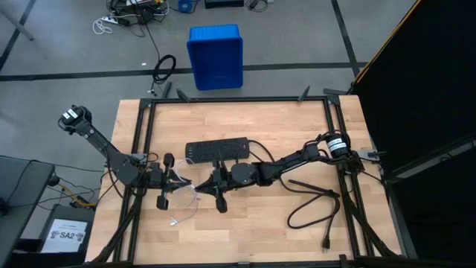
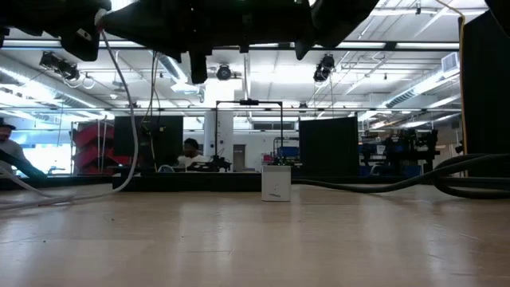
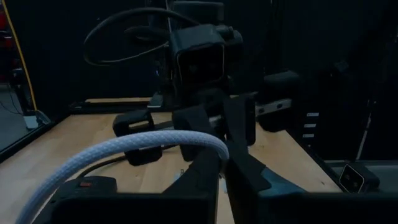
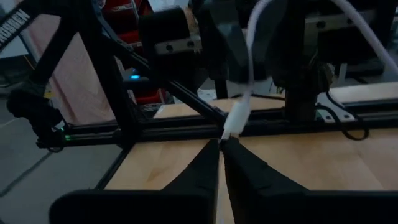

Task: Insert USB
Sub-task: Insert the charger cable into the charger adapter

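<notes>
Left claw (image 3: 222,163) clamped on USB (image 3: 134,144); right wrist view alone shows right claw (image 4: 222,148) pinching plug (image 4: 235,123).

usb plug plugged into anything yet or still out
Out: the USB plug hangs bare above the right gripper, held up by the left gripper.

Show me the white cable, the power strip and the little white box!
Cable (image 3: 130,146): left wrist view, middle of its braided arc.
Power strip (image 1: 217,150): high view, centre of its top.
White box (image 2: 276,184): low view, front face.
</notes>
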Controlling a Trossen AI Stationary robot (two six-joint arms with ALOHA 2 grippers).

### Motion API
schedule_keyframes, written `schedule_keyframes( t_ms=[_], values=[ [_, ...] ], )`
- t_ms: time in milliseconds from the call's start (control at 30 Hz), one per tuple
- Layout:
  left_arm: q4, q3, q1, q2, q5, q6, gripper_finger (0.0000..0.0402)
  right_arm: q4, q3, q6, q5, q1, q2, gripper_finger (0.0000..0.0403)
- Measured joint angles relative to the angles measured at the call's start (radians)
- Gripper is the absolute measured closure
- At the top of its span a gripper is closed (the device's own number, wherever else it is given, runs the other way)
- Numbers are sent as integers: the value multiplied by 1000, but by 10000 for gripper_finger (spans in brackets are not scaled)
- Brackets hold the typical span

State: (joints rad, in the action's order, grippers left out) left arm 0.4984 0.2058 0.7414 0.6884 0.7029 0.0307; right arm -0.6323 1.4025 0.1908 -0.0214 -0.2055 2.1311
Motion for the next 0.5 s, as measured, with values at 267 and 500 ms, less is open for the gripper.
schedule_keyframes(
  t_ms=[267,500],
  values=[
    [14,0,-2,14,0,0,401,-10,0,-5,-46,-3,0,304],
    [36,0,-22,39,-1,3,401,-23,0,0,-112,-3,0,260]
  ],
)
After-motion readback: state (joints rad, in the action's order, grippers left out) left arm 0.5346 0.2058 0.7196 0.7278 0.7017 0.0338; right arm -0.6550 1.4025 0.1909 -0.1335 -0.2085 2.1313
